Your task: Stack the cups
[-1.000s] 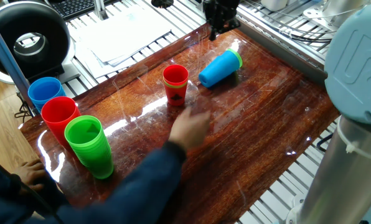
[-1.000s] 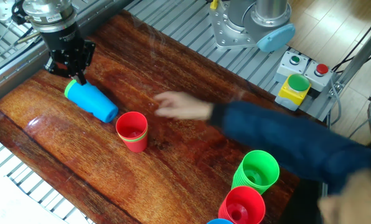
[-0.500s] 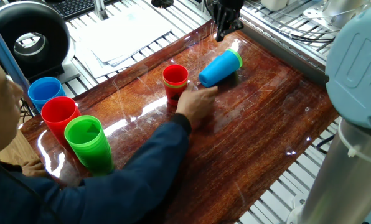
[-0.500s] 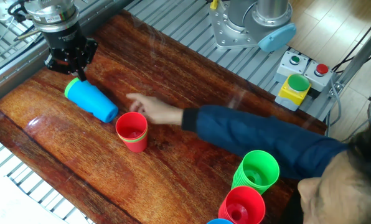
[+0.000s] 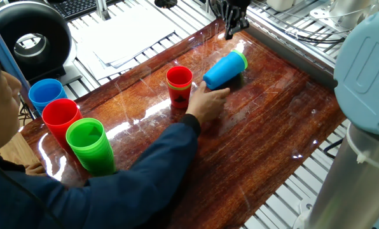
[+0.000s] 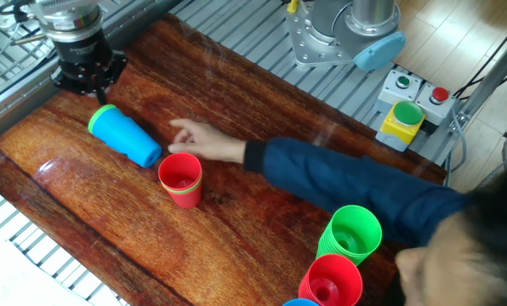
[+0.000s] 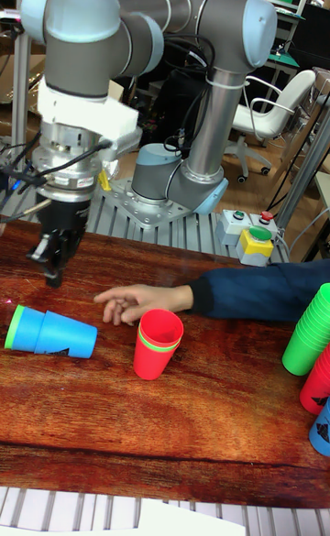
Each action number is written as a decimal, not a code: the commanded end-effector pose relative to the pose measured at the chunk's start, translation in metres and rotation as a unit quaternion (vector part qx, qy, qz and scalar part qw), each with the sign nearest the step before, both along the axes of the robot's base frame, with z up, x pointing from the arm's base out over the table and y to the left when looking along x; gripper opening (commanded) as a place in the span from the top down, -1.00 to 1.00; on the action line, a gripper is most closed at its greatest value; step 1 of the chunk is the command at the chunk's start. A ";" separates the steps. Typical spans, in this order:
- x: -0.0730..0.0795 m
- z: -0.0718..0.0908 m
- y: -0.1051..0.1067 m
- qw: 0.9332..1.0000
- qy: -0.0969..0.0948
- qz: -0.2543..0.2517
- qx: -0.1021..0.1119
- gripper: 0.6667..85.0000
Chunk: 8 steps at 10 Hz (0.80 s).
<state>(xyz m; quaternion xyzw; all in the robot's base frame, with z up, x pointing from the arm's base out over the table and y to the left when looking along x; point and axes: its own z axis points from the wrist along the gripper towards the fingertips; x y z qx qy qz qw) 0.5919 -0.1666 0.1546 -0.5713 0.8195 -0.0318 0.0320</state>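
My end effector (image 7: pixel 52 270) hangs in the air over the far edge of the bench (image 5: pixel 266 127), and it holds nothing. Its fingers point down and look close together, but I cannot tell for sure if they are apart or together. Just below it and a bit to the side, a bundle of cups (image 5: pixel 226 69) lies on its side on the bench. The outside cup is blue, and a green rim sticks out at the end nearest my end effector. A little farther from it stands a red cup (image 6: pixel 180 180) with its mouth up, and a green rim peeks out under its red rim in the tall fixed view. It has a small black mark on its side. A person's hand (image 6: pixel 194 142) in a dark blue sleeve reaches across the bench, with its fingers between the red cup and the lying blue one. Far from my end effector, at the other end of the bench, stand three tall piles of cups (image 5: pixel 72 133), blue, red and green.
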 end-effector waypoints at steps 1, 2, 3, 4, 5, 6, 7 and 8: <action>0.020 -0.018 -0.030 0.998 -0.033 0.035 -0.027 0.98; 0.026 -0.021 -0.034 0.996 -0.045 0.062 -0.034 0.98; 0.022 -0.023 -0.035 0.997 -0.038 0.062 -0.033 0.98; 0.025 -0.022 -0.037 0.995 -0.044 0.081 -0.039 0.98; 0.032 -0.026 -0.036 0.991 -0.055 0.113 -0.040 0.98; 0.033 -0.030 -0.035 0.990 -0.057 0.124 -0.039 0.98; 0.039 -0.030 -0.037 0.987 -0.065 0.140 -0.046 0.98; 0.041 -0.030 -0.038 0.986 -0.069 0.143 -0.049 0.98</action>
